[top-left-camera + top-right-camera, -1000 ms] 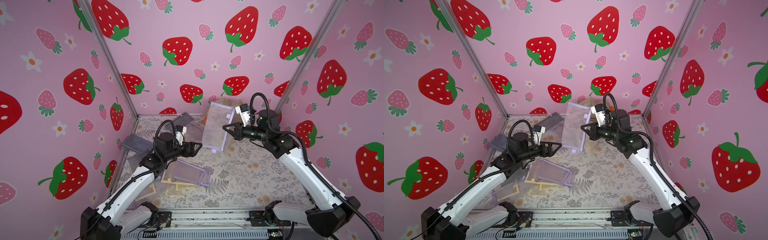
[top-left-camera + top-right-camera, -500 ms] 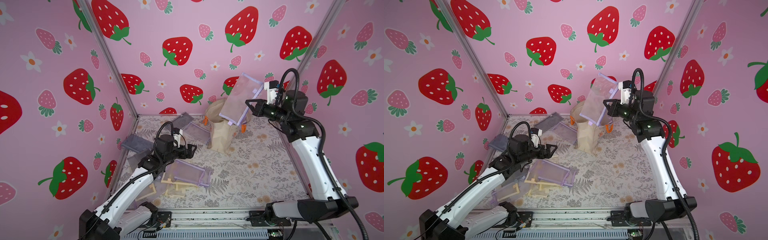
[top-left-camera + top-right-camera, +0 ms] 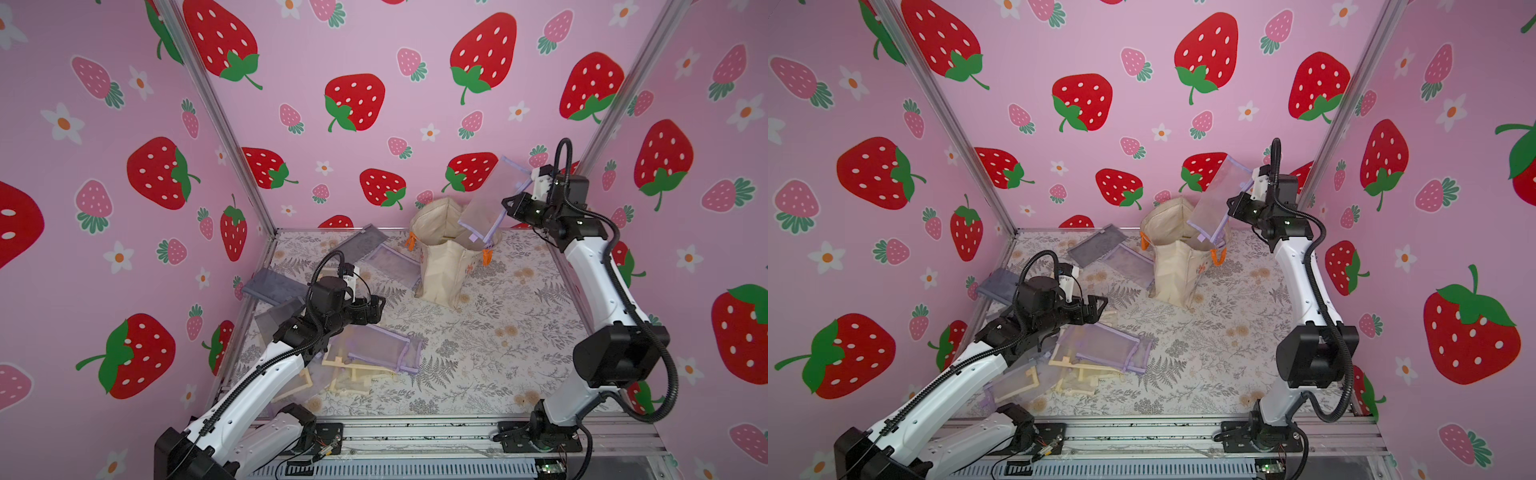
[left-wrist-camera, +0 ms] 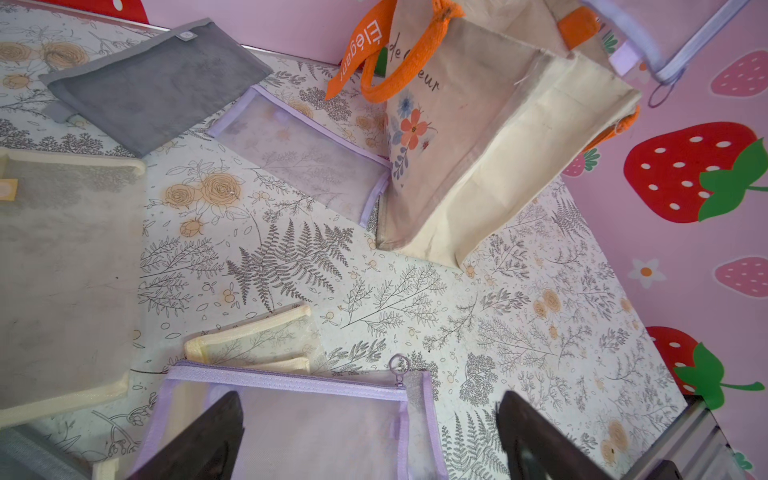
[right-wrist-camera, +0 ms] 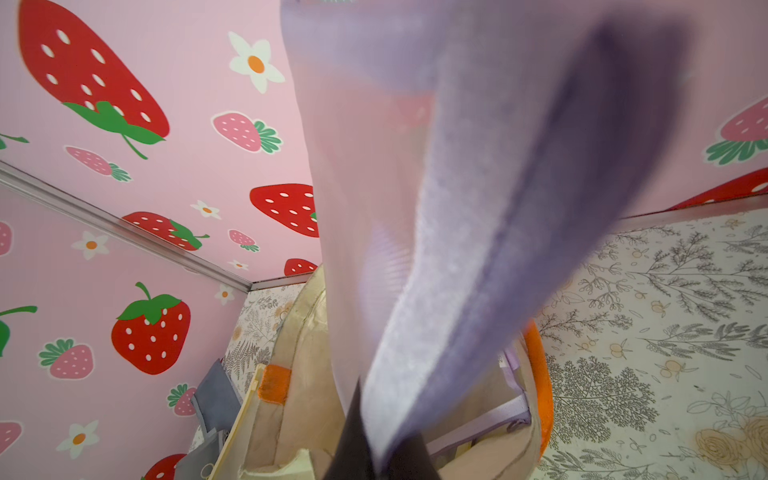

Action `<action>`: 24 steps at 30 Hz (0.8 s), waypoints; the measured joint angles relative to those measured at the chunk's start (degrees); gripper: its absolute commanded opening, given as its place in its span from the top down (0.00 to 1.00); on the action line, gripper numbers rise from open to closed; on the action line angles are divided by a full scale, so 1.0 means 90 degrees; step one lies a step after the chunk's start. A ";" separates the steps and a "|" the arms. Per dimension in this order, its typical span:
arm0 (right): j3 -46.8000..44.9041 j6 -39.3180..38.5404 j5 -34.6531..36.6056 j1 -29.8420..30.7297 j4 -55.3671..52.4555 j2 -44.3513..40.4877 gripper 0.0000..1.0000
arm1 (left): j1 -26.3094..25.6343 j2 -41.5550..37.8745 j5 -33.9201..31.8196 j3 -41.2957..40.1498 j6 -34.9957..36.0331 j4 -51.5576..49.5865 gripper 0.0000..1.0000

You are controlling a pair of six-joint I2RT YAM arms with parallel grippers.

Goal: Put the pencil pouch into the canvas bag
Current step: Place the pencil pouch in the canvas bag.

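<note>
Two robot arms reach over a fern-printed surface inside a booth papered with strawberries. The right pincer is raised high and clamps one long edge of the pencil pouch, a see-through lilac mesh sleeve with purple trim. The pouch hangs tilted from this pincer, and its lower corner sits over the mouth of the canvas bag. The cream bag stands upright just below and ahead of the right pincer, with orange handles drooping at its sides. In the right wrist view the blurred pouch fills the middle, with the bag's rim beneath it.

The left pincer is low and well apart from the bag. Its jaws are spread wide and hold nothing. Directly beneath it, a second lilac pouch lies flat on the surface. Beyond this pincer, a grey pouch lies near the bag.
</note>
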 measured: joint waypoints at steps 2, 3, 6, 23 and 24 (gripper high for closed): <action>0.0053 0.0036 0.0015 0.0000 -0.0010 0.0216 1.00 | 0.0000 0.0002 -0.0051 -0.0005 0.0029 -0.0005 0.03; 0.0112 0.0056 0.0017 0.0000 -0.0007 0.0350 1.00 | 0.0000 0.0002 -0.0058 -0.0005 0.0053 -0.0005 0.03; 0.0209 0.0117 0.0061 0.0002 0.0002 0.0610 1.00 | -0.0002 0.0015 -0.0104 -0.0007 0.0117 0.0000 0.03; 0.0189 -0.0471 0.0729 0.0831 -0.0357 0.1052 1.00 | 0.0000 0.0175 -0.0216 -0.0102 0.0148 0.0075 0.03; 0.0189 -0.0517 0.0760 0.0867 -0.0401 0.1088 0.99 | 0.0000 0.0175 -0.0216 -0.0104 0.0148 0.0080 0.03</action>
